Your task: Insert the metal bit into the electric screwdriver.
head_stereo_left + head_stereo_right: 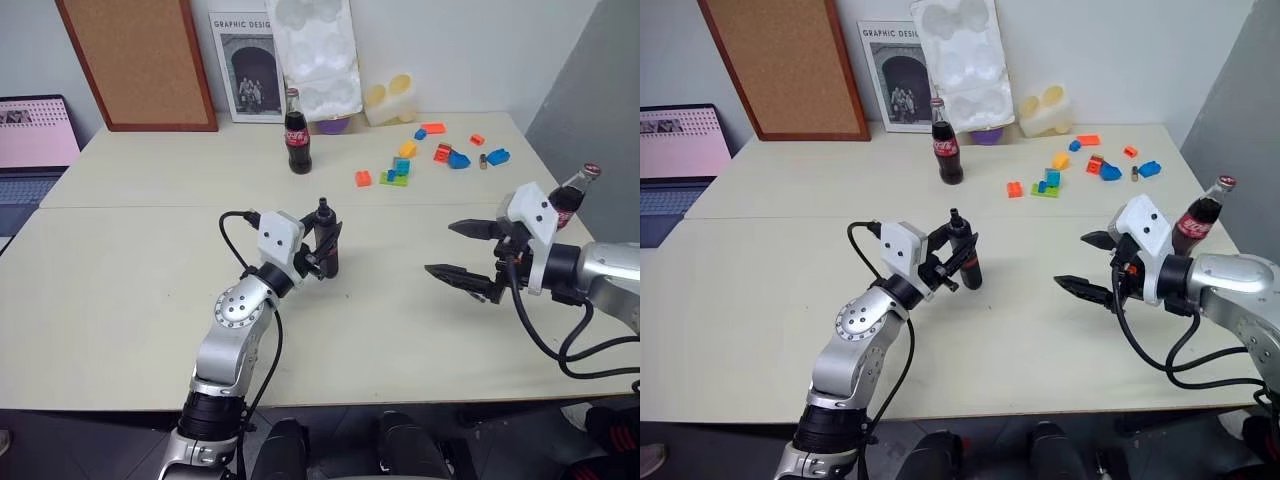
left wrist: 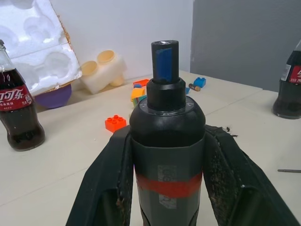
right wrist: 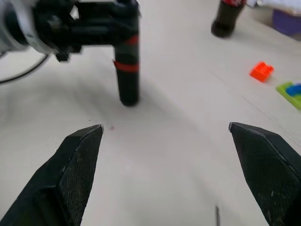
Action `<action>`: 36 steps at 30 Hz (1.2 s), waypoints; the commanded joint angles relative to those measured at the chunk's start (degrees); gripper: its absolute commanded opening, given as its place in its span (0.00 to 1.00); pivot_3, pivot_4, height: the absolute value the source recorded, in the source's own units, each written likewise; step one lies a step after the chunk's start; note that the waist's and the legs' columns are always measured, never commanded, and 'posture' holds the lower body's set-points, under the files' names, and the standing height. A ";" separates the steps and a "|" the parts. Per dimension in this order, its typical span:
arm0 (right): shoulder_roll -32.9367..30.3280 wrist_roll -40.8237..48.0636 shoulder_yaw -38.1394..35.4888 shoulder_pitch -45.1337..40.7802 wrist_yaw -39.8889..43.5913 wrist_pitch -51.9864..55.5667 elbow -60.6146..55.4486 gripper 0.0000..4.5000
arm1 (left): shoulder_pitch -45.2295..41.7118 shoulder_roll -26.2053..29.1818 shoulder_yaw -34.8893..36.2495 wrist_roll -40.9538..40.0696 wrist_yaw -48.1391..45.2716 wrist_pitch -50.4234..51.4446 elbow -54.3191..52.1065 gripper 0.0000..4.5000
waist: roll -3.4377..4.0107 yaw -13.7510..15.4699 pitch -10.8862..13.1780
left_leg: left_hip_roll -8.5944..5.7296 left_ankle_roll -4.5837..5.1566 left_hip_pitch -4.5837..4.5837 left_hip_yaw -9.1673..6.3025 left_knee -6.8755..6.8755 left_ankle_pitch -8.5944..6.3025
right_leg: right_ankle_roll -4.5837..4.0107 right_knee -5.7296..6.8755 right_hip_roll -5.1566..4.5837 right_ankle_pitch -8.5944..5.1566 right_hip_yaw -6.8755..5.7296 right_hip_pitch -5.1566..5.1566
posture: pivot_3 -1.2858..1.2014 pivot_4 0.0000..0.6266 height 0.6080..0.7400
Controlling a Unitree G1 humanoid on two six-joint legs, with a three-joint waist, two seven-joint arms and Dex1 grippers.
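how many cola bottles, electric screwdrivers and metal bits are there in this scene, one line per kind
cola bottles: 2
electric screwdriver: 1
metal bit: 1
total: 4

Landmark: cola bottle (image 1: 947, 143), upright at the table's (image 1: 760, 290) far middle.
Left gripper (image 1: 962, 255): nearer the camera than that bottle, clamped on the upright electric screwdriver (image 1: 966, 254).
Right gripper (image 1: 1092, 262): nearer and rightward, fingers spread wide, empty.
Toy bricks (image 1: 1052, 180): right of the bottle.
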 commanded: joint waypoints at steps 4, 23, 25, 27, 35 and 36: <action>-4.68 -13.00 14.09 -9.92 6.67 3.38 15.23 1.00 | -0.44 -0.28 -1.24 2.76 2.85 -1.00 1.63 0.37 | 0.03 0.01 -0.02 | -0.02 0.00 -0.03 0.05 -0.03 0.00 | -0.01 -0.06 -0.05 0.00 0.00 -0.02 | 0.52 0.24 1.00; 6.96 -33.96 35.49 -30.40 24.63 5.82 47.79 1.00 | -0.85 -0.66 -2.80 4.41 4.52 -4.30 3.62 0.37 | 0.06 0.08 -0.02 | -0.07 0.00 -0.22 -0.03 -0.12 -0.01 | 0.35 -0.21 -0.10 0.16 -0.11 -0.14 | 0.52 0.24 1.00; 7.47 -34.22 36.49 -31.60 28.17 6.86 49.86 0.92 | -0.45 -0.69 -3.01 4.78 4.71 -4.70 3.58 0.37 | 0.06 0.04 -0.02 | -0.07 0.00 -0.21 -0.03 -0.12 -0.01 | 0.35 -0.20 -0.10 0.16 -0.11 -0.13 | 0.52 0.24 1.00; 7.66 -33.93 36.82 -32.52 31.11 8.20 50.88 0.83 | -0.31 -0.77 -3.09 4.94 4.88 -4.86 3.65 0.37 | 0.07 0.02 -0.03 | -0.07 0.00 -0.21 -0.03 -0.11 -0.01 | 0.34 -0.20 -0.10 0.16 -0.11 -0.13 | 0.52 0.24 1.00; 8.63 -32.96 35.68 -34.06 36.24 12.88 49.93 0.41 | 0.01 -0.67 -3.43 5.26 5.04 -5.63 3.85 0.37 | 0.07 -0.03 -0.03 | -0.07 0.00 -0.21 -0.07 -0.15 -0.01 | 0.34 -0.20 -0.10 0.16 -0.16 -0.13 | 0.52 0.24 1.00; 8.83 -33.09 35.48 -34.09 36.14 12.88 49.77 0.36 | -0.11 -0.56 -3.59 5.72 5.26 -5.93 4.04 0.37 | 0.07 -0.06 -0.02 | -0.07 0.00 -0.21 -0.07 -0.14 -0.01 | 0.35 -0.20 -0.10 0.16 -0.15 -0.13 | 0.52 0.24 1.00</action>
